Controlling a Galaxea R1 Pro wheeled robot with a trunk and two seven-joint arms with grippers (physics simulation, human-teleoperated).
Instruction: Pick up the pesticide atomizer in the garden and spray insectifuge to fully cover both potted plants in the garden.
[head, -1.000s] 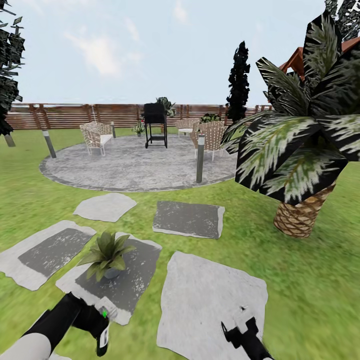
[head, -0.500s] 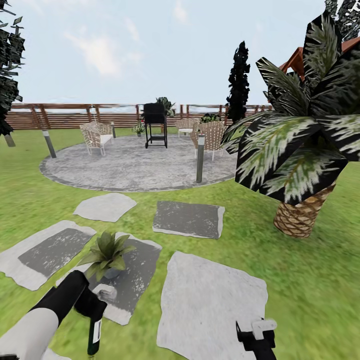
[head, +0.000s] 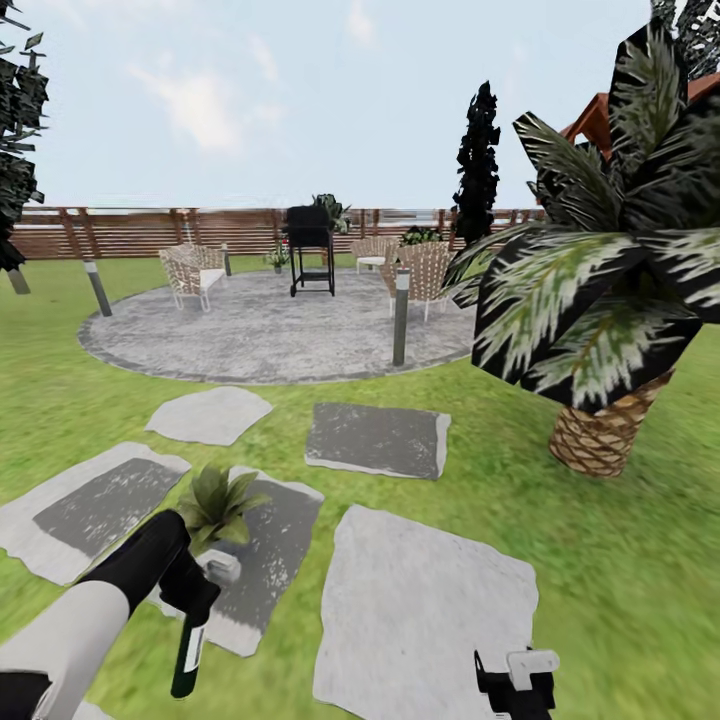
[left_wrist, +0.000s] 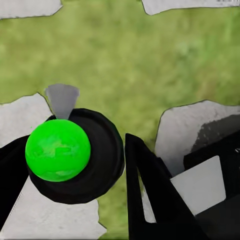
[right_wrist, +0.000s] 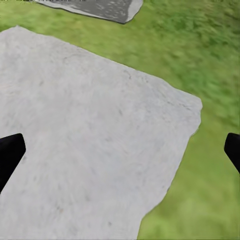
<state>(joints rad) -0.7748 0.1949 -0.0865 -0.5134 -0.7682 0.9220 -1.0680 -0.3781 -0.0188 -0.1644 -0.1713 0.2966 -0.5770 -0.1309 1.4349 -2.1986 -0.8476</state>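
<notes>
On the lawn of the garden, at roughly 8 o'clock in my head view, my left gripper was clamped on the pesticide atomizer, whose dark body hung downward; my left wrist view showed its green cap and grey nozzle between my black fingers. Just beyond it, toward 12 o'clock, one potted plant stood on a grey stepping slab. My right gripper, at 5 o'clock, was spread wide over a pale slab, holding nothing. At 3 o'clock stood a palm.
</notes>
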